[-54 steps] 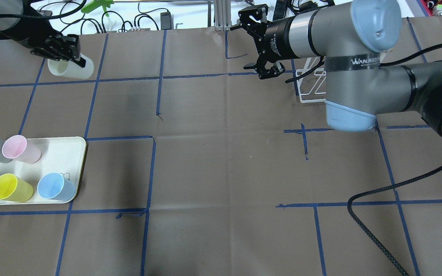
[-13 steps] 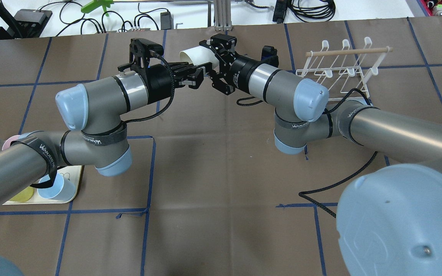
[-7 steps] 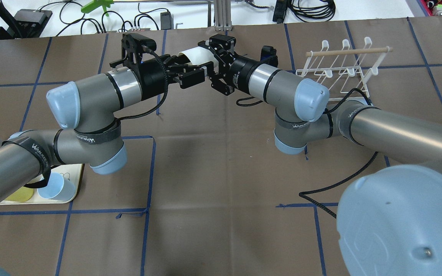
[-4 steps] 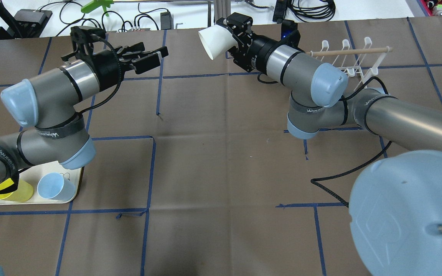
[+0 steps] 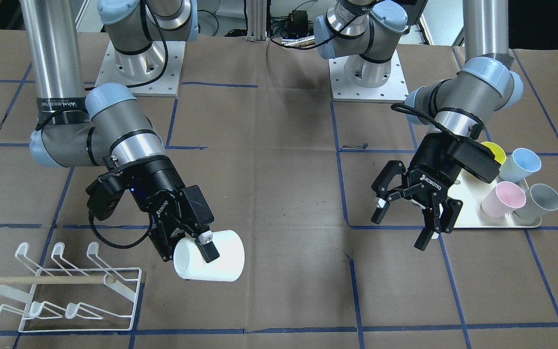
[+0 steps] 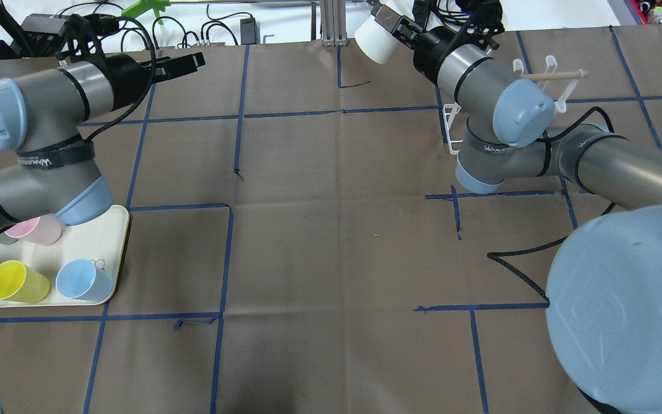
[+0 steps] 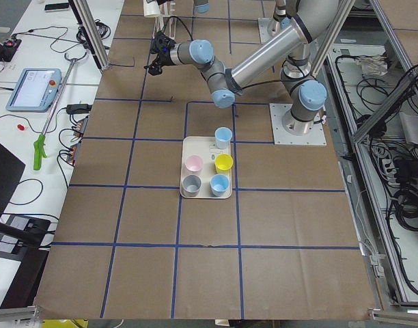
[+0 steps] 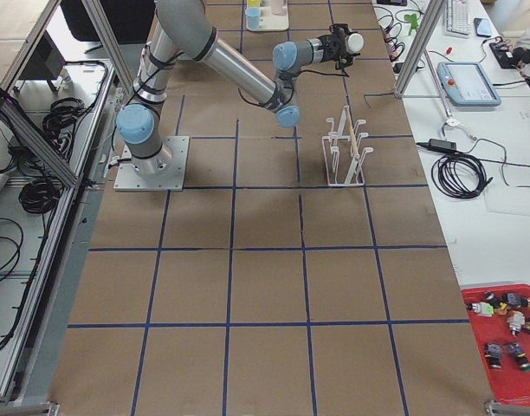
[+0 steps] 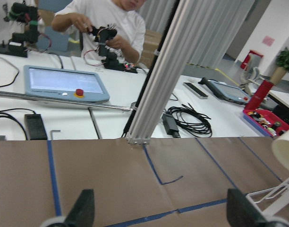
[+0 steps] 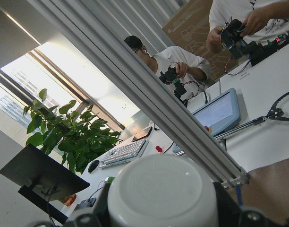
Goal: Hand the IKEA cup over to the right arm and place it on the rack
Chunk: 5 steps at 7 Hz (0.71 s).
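One cup [image 5: 216, 261] has changed owners: the right tool [image 5: 187, 249] now pinches it near the rack [image 5: 41, 279], while the left tool [image 5: 402, 225], spread and empty, has pulled well away from the rack. Handover looks done; setting it on the rack remains.

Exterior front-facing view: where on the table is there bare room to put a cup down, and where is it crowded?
Free: the wide middle of the table, between the white cup in the right pincer and the open left pincer; also the near strip from the rack across to the tray. Crowded: the tray, full of coloured cups.
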Each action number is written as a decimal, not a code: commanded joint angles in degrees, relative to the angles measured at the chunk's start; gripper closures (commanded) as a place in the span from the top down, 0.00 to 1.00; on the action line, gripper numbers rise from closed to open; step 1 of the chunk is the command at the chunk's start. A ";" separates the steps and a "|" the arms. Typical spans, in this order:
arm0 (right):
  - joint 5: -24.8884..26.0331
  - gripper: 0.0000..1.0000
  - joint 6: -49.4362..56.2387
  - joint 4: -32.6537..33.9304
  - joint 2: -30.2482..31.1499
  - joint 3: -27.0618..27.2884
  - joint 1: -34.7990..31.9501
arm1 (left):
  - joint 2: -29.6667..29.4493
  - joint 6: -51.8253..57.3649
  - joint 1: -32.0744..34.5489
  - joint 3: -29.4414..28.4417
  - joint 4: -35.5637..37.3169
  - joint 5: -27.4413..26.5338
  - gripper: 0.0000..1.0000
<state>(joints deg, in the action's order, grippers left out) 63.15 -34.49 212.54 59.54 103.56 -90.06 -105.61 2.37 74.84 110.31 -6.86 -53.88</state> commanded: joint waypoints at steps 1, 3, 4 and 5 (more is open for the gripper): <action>0.48 0.39 17.46 0.15 0.05 -0.03 4.78 | -0.30 -1.22 5.01 -10.77 -22.04 -13.78 0.99; -0.13 0.39 31.37 0.50 -0.39 0.15 9.00 | 0.57 -3.77 13.81 -23.15 -52.22 -32.27 0.99; -0.14 0.39 33.51 0.51 -0.65 0.32 10.15 | 1.01 -4.56 14.01 -27.91 -65.61 -34.34 0.99; -0.22 0.39 35.70 0.42 -1.53 0.41 11.30 | 1.98 -4.66 14.02 -31.09 -75.57 -36.62 0.99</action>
<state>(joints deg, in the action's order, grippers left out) 63.05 -2.03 213.00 58.80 103.83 -80.27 -104.55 -1.79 88.25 83.92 -68.74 -87.01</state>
